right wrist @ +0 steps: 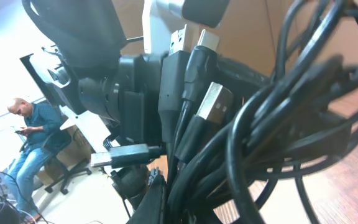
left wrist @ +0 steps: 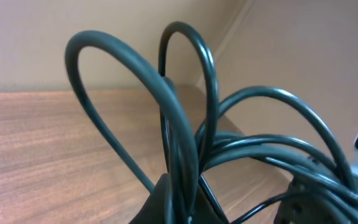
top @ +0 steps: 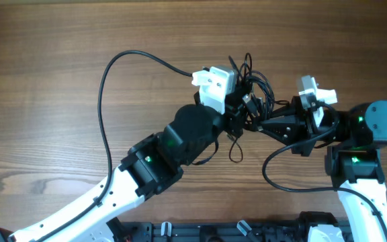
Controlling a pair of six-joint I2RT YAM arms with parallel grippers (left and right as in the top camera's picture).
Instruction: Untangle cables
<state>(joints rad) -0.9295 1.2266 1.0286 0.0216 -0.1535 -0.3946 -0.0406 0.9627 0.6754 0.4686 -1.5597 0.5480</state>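
Both tools were clamped tight on one knot: your left tool (top: 239, 114) and right tool (top: 258, 125) met nose to nose over mid-counter, each pinching the thin black plug-ended cables (top: 254, 87). That kept the bundle seemingly raised off the brown wooden counter (top: 46, 81), likely so opposing pulls could loosen loops. Silver USB plugs (right wrist: 213, 102) crowded your right wrist view.

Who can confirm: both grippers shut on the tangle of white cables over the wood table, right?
Wrong colour: the cables are black, not white, as the overhead view shows. The rest holds: the left gripper and the right gripper are both shut on the tangle over the wood table.
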